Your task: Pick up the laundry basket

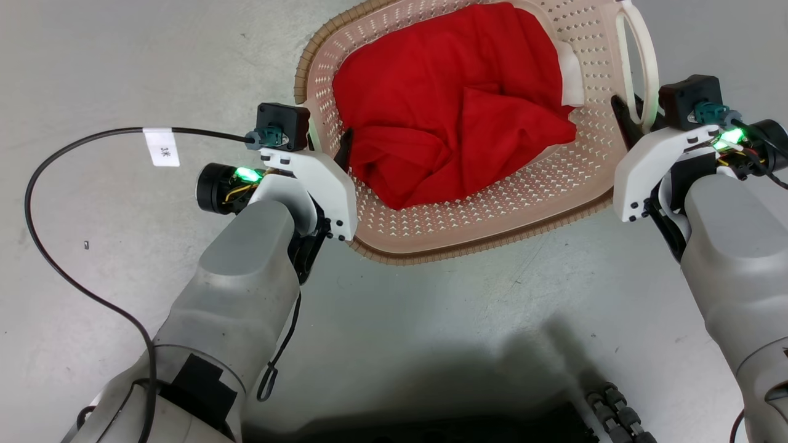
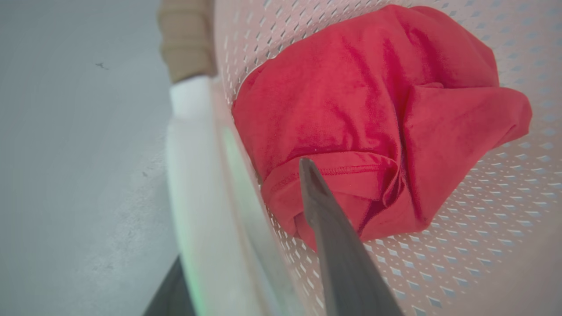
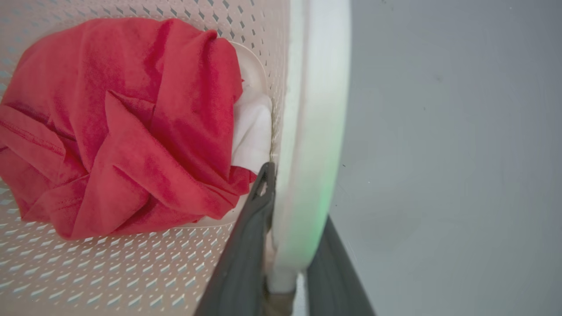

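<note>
The cream-white, rounded-rectangular plastic laundry basket sits on the smooth grey floor between the two arms, in the upper middle of the head view. Its walls are pierced with rows of small diamond-shaped holes, and a ribbed brown woven-look rim runs round the top.

It has two smooth white loop handles, one on each side: the left handle and the right handle.

Two cloths lie inside. A crumpled, soft red cloth with a stitched hem covers most of the bottom, and a smaller white cloth is tucked at its right edge.

The left gripper straddles the left handle, with one dark tapered finger inside the basket over the red cloth and the other outside. A sliver of perforated wall shows between the inner finger and the handle, so this pincer is not clenched yet.

The right gripper is clenched on the right handle, one finger pressed flat against each side.

Two green lights glow, one on each wrist. One thin black cable loops across the floor from the left wrist. It carries a single white tag that seems to read "3米".
</note>
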`<state>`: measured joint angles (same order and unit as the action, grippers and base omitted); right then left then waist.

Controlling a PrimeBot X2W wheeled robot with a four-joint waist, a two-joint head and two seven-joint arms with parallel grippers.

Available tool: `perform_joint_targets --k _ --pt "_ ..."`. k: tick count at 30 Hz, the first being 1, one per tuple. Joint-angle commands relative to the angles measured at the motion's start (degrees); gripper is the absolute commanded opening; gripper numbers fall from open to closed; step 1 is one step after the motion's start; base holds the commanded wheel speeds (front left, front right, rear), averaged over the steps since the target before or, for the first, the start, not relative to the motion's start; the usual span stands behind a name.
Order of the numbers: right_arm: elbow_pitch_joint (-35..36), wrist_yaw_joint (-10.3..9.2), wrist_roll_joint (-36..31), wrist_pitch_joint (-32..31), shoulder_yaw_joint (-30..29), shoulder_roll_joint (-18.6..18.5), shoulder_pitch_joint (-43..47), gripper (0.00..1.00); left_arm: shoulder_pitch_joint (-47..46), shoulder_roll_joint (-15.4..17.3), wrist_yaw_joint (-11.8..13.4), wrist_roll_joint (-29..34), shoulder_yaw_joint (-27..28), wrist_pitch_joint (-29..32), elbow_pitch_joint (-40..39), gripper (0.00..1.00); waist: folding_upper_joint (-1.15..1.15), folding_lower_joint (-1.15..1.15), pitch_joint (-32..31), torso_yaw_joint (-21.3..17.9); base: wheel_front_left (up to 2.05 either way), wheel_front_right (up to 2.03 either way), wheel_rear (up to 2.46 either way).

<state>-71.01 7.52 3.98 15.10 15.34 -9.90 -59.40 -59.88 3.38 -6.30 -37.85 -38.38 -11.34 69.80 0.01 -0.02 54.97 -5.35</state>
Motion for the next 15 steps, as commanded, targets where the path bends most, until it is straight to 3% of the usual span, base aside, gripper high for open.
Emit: perform_joint_targets --k 1,15 --pt "0.15 -0.06 -0.27 0.1 0.49 0.62 -0.51 0.0 -1.12 0.33 -0.6 0.21 -0.44 0.09 0.46 0.0 -0.01 0.02 0.0 0.11 0.0 0.0 0.0" --pt "-0.73 -0.06 -0.58 0.09 1.27 0.75 1.53 0.0 -0.66 0.0 -1.19 -1.12 -0.35 -2.66 1.12 0.0 -0.01 0.02 -5.33 1.29 0.0 0.0 0.0"
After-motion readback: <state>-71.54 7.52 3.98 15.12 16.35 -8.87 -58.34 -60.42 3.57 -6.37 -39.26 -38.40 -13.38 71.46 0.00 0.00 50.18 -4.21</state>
